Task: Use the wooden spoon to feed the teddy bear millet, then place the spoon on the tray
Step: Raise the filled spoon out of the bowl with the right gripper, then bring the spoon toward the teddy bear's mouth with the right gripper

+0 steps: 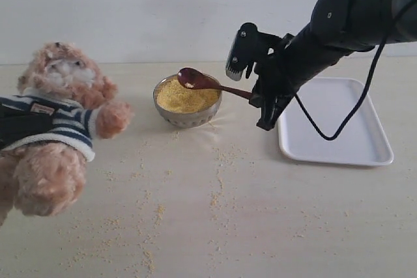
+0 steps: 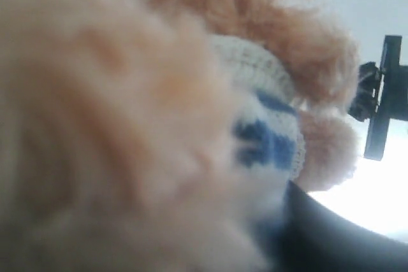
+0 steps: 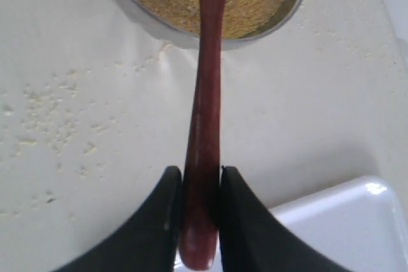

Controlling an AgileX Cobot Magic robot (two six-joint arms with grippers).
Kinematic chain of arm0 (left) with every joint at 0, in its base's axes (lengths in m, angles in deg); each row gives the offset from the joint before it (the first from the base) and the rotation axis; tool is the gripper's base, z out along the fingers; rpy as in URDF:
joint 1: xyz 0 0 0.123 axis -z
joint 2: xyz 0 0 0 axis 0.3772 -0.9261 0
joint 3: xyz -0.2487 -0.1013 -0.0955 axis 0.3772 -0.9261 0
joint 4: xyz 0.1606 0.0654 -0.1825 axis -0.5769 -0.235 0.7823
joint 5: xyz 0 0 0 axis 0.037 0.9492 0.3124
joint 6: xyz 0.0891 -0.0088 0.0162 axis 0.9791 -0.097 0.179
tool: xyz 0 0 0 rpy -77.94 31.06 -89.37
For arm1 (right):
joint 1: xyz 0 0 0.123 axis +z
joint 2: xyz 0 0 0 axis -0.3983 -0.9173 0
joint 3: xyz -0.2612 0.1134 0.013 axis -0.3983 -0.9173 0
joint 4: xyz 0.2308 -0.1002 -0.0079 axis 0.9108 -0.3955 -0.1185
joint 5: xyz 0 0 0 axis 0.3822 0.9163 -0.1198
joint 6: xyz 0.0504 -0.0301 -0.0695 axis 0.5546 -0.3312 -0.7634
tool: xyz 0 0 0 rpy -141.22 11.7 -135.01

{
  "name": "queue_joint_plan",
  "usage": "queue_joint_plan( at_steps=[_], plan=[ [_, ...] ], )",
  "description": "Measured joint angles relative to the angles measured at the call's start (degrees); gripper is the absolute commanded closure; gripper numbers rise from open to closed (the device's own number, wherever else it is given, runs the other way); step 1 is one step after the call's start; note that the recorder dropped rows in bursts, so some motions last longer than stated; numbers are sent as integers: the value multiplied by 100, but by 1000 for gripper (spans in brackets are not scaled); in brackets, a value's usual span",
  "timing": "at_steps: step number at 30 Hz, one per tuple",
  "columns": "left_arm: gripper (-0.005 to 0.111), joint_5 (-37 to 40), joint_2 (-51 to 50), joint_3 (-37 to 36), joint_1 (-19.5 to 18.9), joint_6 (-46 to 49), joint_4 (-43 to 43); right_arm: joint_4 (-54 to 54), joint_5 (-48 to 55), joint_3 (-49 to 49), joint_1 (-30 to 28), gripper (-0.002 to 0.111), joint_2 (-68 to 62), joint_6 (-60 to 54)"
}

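**Scooping done: spoon is hanging over the millet bowl**

The wooden spoon (image 1: 218, 85) is being held level above the surface (image 1: 260, 219), its oval end hovering over the far side of the heap of millet (image 1: 186, 97) in the metal bowl (image 1: 189, 119). Whether any grains are lying in the spoon, I cannot tell. The right gripper (image 1: 255, 96) is pinching the very end of the handle, its jaws narrow and pressing on both sides of the wood, as the right wrist view is showing (image 3: 201, 175).

Judging by this, the scooping step is done and the feeding is not yet done. The next move is calling for a short, level carry leftward to the teddy bear (image 1: 58, 122), which the left gripper is holding up. Loose grains (image 1: 218, 193) are already lying scattered across the surface, so a steady spoon is mattering.

The tray (image 1: 339, 128) is waiting just beside the right gripper, on the side away from the bear.

The left gripper is lost behind blurred fur in its own view; it is holding the teddy bear.
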Motion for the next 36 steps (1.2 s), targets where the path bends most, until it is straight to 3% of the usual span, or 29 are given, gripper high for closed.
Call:
queue_joint_plan(
  at_steps=[5,15,22,27,36],
  plan=[
    [102,27,0,0,448,145,-11,-268,1120,277,0,108,12,815],
    [102,19,-663,-2,507,17,20,-397,2651,1559,0,108,12,2568],
    [102,783,-1494,-14,507,-30,130,-496,3137,1852,70,108,116,2907],
    [102,1046,-1805,-14,507,-30,224,-669,3025,1874,572,108,194,2955],
    [102,1418,-1859,-14,507,-30,258,-1952,2693,1874,1866,108,204,3422]
  ],
)
